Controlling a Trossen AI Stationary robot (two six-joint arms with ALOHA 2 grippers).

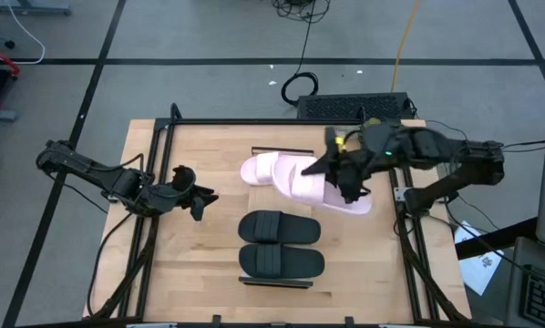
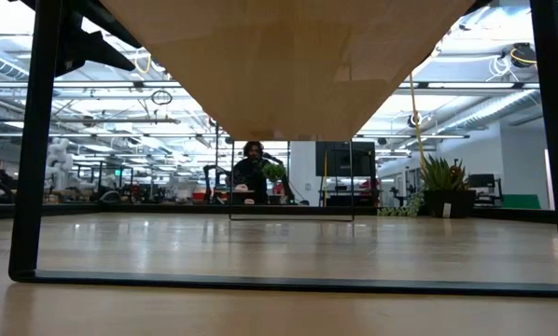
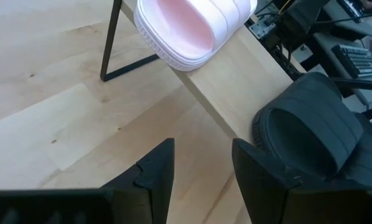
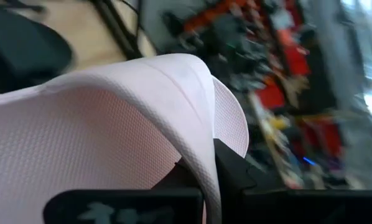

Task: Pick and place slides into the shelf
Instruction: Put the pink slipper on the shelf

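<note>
Three slides lie on a light-wood shelf (image 1: 282, 217) that runs across the middle of the tabletop (image 1: 209, 273) from far edge to near edge in the overhead view. The two black slides (image 1: 280, 244) lie side by side on the near half of the shelf, long axes across it, their wide straps toward the left arm's side. One pink slide (image 1: 265, 169) rests on the far half, also lying crosswise. The second pink slide (image 1: 327, 191) is held in the air above it and slants toward the right arm's side, one end beyond the shelf's edge. The right pincer (image 1: 353, 182) is clamped on this slide; its wrist view shows the dark fingers pinching the edge of the pale, textured strap (image 4: 142, 118). The left pincer (image 1: 198, 202) sits over bare tabletop just beside the shelf, well apart from the right arm, its two fingers (image 3: 155, 177) spread and holding nothing, facing the end of a black slide and a pink one.
</note>
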